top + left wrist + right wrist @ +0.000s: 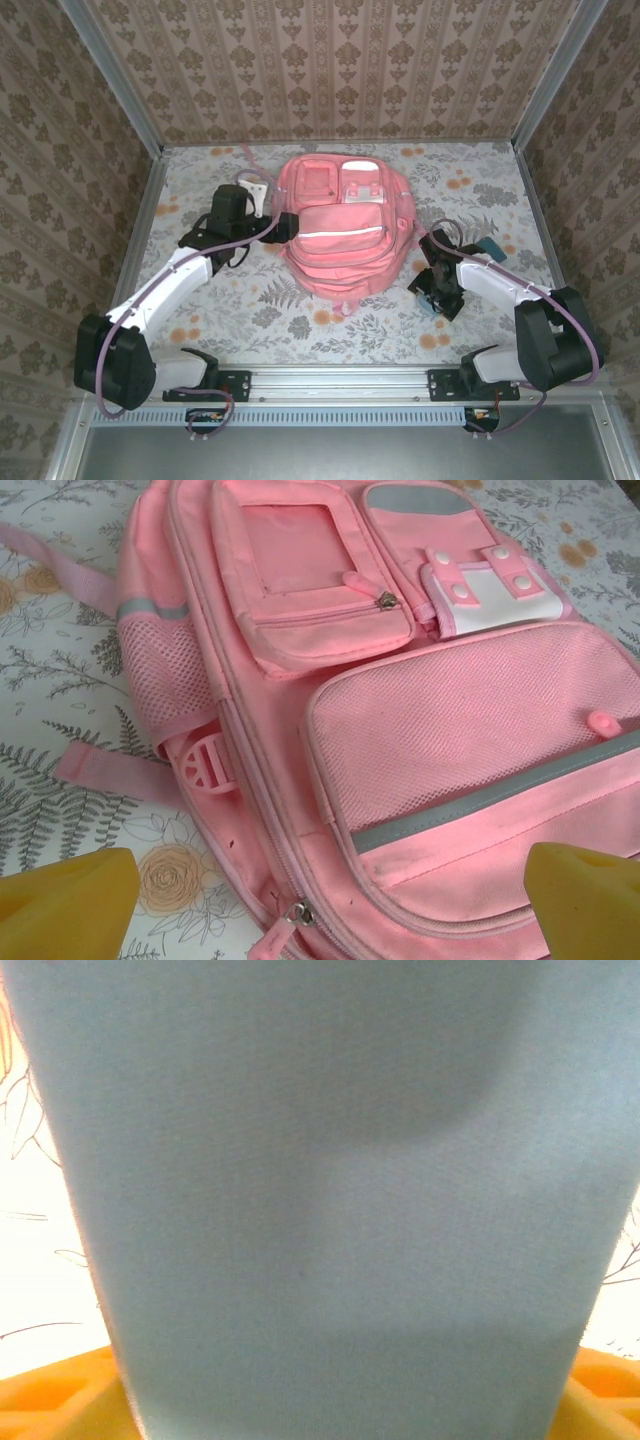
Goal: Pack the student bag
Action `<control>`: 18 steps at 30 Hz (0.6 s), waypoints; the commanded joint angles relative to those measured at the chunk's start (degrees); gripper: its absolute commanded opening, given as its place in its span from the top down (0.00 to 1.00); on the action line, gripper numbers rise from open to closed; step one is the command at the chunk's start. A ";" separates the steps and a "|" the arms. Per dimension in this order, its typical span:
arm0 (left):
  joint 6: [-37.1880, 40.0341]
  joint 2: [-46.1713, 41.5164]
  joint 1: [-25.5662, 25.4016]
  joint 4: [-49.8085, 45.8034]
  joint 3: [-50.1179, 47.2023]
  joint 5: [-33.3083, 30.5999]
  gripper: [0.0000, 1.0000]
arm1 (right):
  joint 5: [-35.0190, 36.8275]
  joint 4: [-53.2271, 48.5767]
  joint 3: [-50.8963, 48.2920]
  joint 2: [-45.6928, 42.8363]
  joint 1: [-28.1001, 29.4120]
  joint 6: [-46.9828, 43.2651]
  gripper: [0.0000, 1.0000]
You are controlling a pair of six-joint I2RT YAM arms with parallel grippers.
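In the middle of the desk [250, 325], the pink backpack [340, 235] is lying flat with its front pockets facing up. At its left side the left fingers [70, 905] are standing wide apart, holding nothing. Just off its right side, the right fingers [50, 1405] are straddling a pale teal fabric case [320, 1210]; I cannot tell whether they are pinching it yet. The step in hand is probably picking up the case. Next, that grip is needing to firm up, and a compartment is likely needing opening before anything goes in.
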 commanded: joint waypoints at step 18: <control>34.40 21.74 -17.96 -19.93 23.39 7.33 0.13 | 4.78 -6.26 11.31 -12.52 -1.61 -18.59 0.33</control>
